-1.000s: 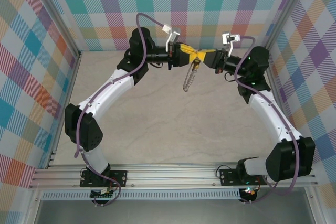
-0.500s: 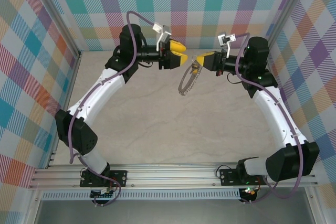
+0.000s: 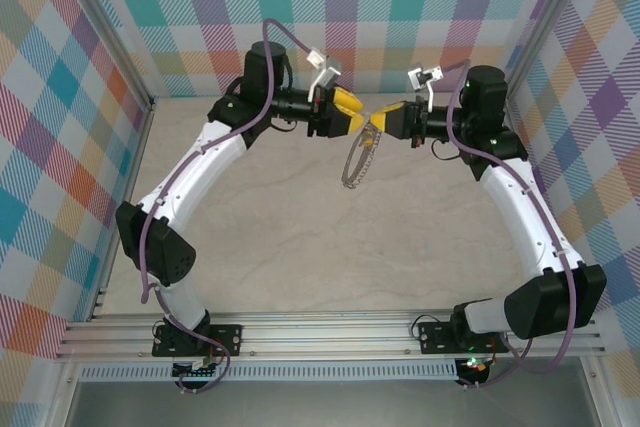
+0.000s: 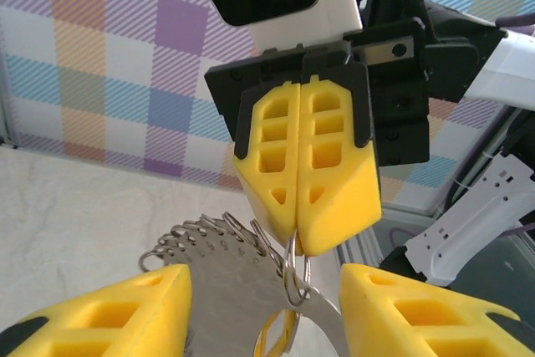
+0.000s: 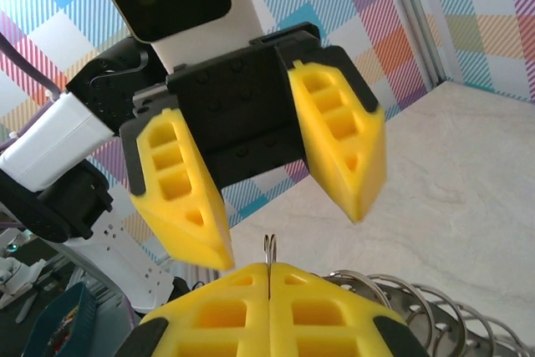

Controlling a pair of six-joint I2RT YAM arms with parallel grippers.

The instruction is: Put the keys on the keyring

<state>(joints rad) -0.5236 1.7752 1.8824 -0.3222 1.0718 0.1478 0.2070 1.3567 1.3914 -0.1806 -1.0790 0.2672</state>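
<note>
The keyring [image 4: 196, 236] is running off the bottom edge, its top loop disappearing inside the clamped right gripper [image 4: 294, 244].

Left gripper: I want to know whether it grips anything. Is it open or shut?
Open. In the right wrist view the left gripper has its yellow fingers spread, a clear gap between them.

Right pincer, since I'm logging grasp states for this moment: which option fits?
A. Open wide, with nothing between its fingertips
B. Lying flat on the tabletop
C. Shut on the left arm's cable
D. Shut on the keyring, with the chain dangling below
D: in the left wrist view the right pincer has its yellow fingertips pressed together on a thin wire loop of the keyring, and the chain hangs beneath it.
</note>
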